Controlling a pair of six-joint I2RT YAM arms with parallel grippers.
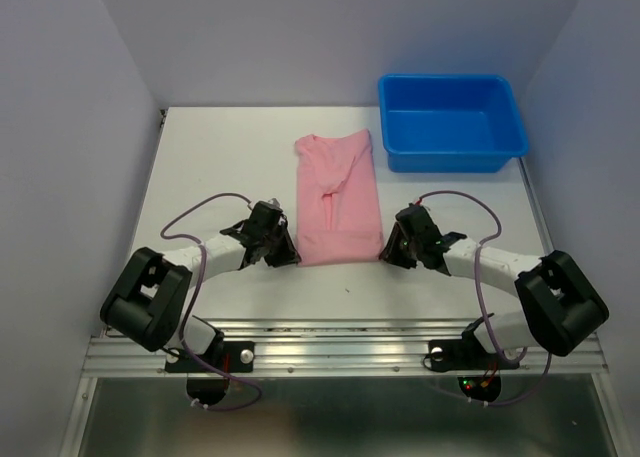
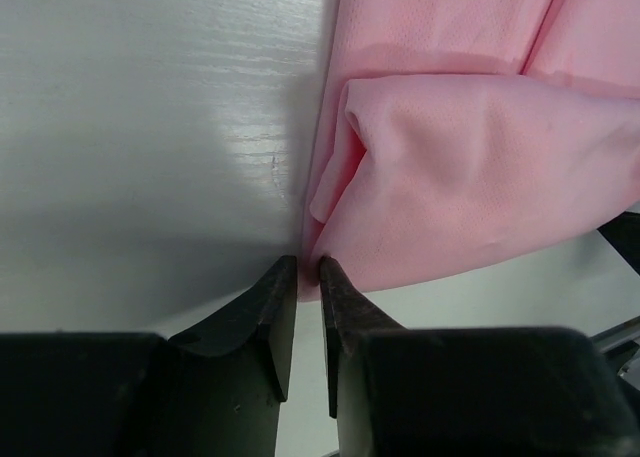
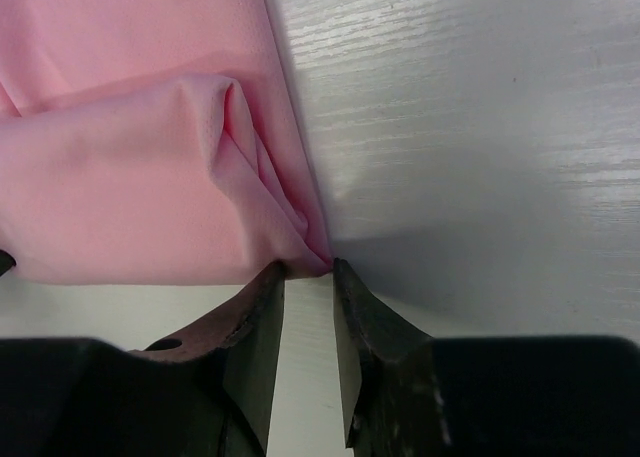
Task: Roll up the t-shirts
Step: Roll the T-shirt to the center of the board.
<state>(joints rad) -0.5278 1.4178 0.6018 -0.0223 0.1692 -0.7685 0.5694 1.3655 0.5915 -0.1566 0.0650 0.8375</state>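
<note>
A: Where's the shirt?
B: Shirt is mid-table, folded into a long narrow strip running away from the arms. It lies flat on the table. Its near edge sits between the two grippers. It's almost touching the tub at far right.
A: Grippers?
B: Left gripper is at the near-left corner, right gripper at the near-right. Jaws on both stand almost together, with a thin slit left. Cloth edge is right at the tips on each. Pinched or only touching? Cannot tell, either side.
A: Handling?
B: Thin, soft and light, judging by the folds. No stiffness, so it'll sag and bunch wherever it isn't held. Layers may slide on each other. Wrist views show a loose puckered flap at each near corner, so that edge is uneven.
A: Where to grab?
B: Near corners, both at once, low to the table, all layers in the pinch. Then turn the edge over toward the far end with both sides level, or the roll goes cone-shaped.
A: Surface?
B: White, smooth, faint grain, slightly glossy. Probably slick, so the strip may skid instead of rolling.
A: Room?
B: Plain walls left, right and back. Table runs on past the strip's far end, enough for the roll, I'd judge. Tub is off to the side of the path.
</note>
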